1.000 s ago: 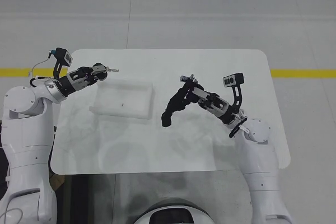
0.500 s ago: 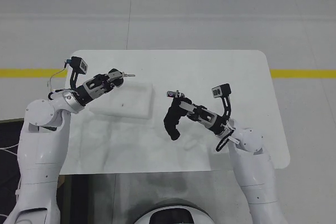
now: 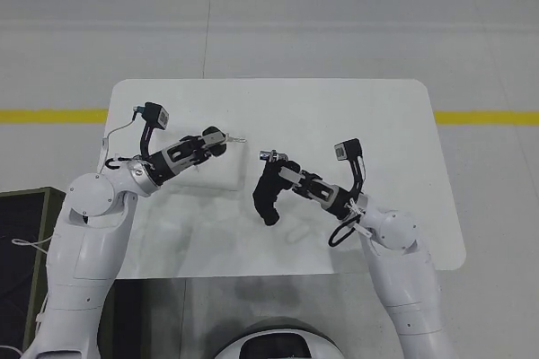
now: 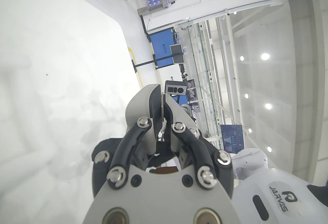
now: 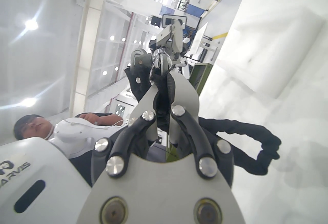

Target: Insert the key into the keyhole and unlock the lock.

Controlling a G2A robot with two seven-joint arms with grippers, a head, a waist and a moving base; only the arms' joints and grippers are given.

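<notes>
Pinched edge-on in the left gripper (image 3: 223,141), held over the white table (image 3: 359,117): thin silver metal key (image 3: 236,140), long axis running left-right, tip pointing toward the right gripper (image 3: 278,161). Clamped there, near yet apart: silver metal lock (image 3: 270,155), black fabric-sleeved loop (image 3: 268,193) hanging.

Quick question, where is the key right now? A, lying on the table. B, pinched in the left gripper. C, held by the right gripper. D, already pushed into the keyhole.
B: the left gripper is shut on the thin metal key, whose tip points at the lock in the right gripper, with a gap between them.
</notes>
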